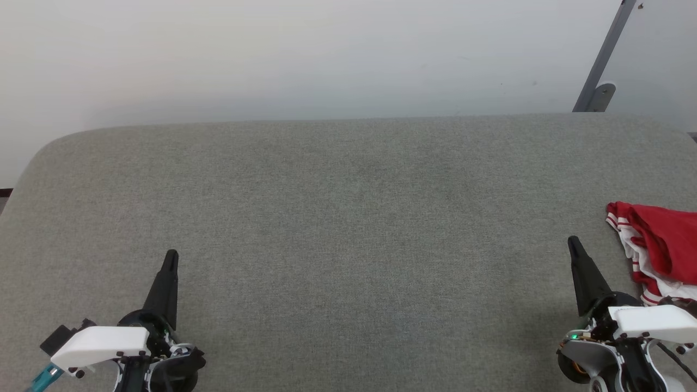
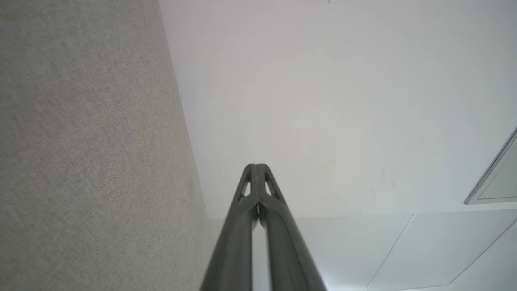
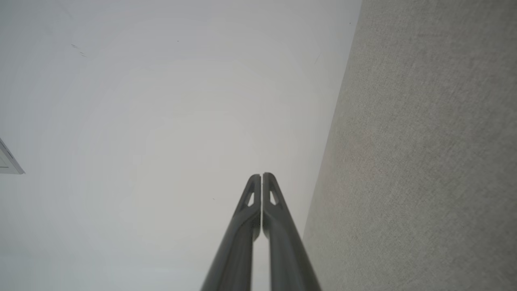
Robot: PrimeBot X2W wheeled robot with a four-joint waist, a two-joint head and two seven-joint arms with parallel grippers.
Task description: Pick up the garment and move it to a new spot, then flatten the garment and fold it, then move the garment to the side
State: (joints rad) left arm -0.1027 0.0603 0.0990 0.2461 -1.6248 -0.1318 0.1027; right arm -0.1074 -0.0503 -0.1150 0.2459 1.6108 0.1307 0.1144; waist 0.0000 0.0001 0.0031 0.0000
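The garment [image 1: 661, 247], red with white and red-striped trim, lies bunched at the right edge of the grey table [image 1: 348, 218], partly cut off by the head view's border. My right gripper [image 1: 573, 243] sits just left of it, apart from the cloth, fingers pressed together and empty. The right wrist view shows the right gripper [image 3: 261, 175] shut, pointing past the table edge at a pale wall. My left gripper [image 1: 171, 256] rests at the lower left, far from the garment, and the left wrist view shows the left gripper [image 2: 255, 165] shut on nothing.
The fabric-covered grey table has rounded far corners, with a white wall [image 1: 326, 54] behind it. A grey metal bracket [image 1: 601, 65] leans on the wall at the upper right. Wide bare tabletop lies between the two grippers.
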